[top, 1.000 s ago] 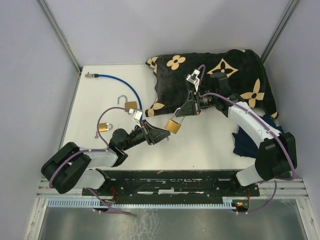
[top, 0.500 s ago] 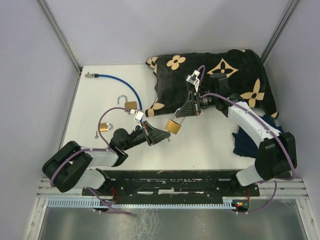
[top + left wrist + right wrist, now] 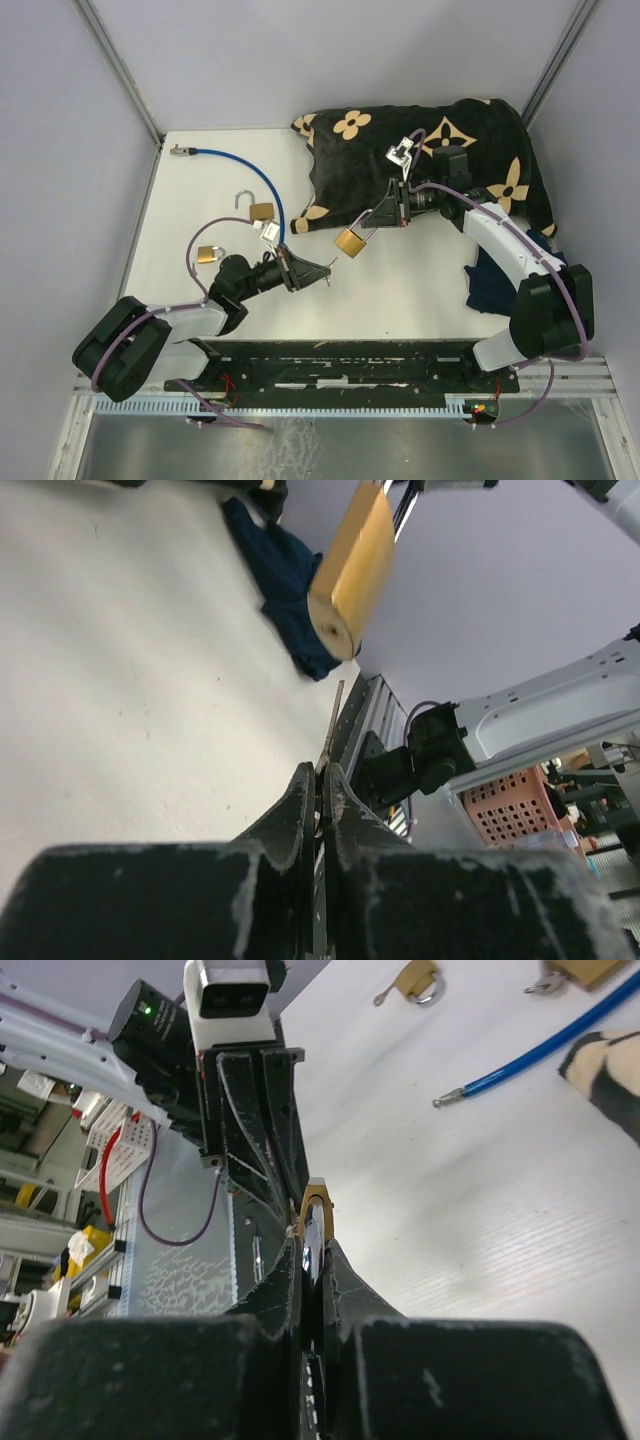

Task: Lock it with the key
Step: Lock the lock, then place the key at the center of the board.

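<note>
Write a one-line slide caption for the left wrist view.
Left gripper pinching a key, its tip just below the keyhole end of a brass padlock held above the white table.

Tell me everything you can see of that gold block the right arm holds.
It is a padlock with a brass-coloured, blocky body and a thin metal shackle. The right gripper is shut on its shackle end, so the body hangs tilted, apparently clear of the white table. The left wrist view shows a keyhole in its bottom face, nothing in it.
</note>
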Controlling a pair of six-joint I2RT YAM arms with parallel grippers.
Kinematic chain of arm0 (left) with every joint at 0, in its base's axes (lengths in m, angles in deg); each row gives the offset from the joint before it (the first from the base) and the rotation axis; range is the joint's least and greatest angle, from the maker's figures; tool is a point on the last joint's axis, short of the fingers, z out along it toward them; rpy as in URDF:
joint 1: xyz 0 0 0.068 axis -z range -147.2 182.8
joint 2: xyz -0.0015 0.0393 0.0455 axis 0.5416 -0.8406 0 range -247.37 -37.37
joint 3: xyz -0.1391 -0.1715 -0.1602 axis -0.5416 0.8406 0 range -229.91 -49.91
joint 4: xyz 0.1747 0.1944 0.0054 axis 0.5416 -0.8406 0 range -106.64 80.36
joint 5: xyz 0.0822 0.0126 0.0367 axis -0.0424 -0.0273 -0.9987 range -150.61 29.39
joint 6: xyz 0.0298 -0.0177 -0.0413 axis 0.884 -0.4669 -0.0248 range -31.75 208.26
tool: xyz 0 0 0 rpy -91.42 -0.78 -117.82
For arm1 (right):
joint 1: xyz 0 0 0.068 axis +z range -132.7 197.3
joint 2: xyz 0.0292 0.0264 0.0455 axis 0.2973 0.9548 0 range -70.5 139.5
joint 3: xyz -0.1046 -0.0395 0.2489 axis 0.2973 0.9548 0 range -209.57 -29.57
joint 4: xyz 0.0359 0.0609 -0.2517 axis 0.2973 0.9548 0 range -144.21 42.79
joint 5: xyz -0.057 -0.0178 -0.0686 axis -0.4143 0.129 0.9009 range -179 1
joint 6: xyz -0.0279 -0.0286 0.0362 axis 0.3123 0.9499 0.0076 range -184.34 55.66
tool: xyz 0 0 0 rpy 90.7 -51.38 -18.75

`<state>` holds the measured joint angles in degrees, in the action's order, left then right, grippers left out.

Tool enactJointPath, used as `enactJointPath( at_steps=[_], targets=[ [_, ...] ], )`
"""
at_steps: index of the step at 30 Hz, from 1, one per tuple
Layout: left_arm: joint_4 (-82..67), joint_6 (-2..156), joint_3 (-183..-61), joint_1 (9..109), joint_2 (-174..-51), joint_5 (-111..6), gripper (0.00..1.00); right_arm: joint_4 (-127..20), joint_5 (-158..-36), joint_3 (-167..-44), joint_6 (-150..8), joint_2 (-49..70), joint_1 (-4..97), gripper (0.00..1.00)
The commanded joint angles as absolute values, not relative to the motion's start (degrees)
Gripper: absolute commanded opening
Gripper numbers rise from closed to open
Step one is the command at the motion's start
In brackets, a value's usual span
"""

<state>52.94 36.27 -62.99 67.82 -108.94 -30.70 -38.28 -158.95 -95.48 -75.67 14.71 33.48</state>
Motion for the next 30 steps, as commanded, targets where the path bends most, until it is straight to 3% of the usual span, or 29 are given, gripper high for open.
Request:
enactJointPath(
  at_steps=[1,6,16,30],
  targets=[
    [51.93,35.83,-62.33,67.29,-108.34,-25.68,0.03,-46.31,-160.91,-94.62,-79.82,13.03,31.50,0.02],
    [50.00,35.52,-61.24,65.84,-105.82,-27.47,0.03,-44.60,-160.09,-94.70,-77.77,13.62,30.41,0.02],
    [23.98,42.18,-63.66,54.40,-91.82,-36.24,0.03,-35.96,-158.19,-95.54,-68.63,16.72,30.37,0.02],
    [15.93,33.40,-60.23,29.81,-88.80,-26.46,0.03,-34.26,-157.98,-95.80,-65.40,20.37,36.51,0.02]
  ],
)
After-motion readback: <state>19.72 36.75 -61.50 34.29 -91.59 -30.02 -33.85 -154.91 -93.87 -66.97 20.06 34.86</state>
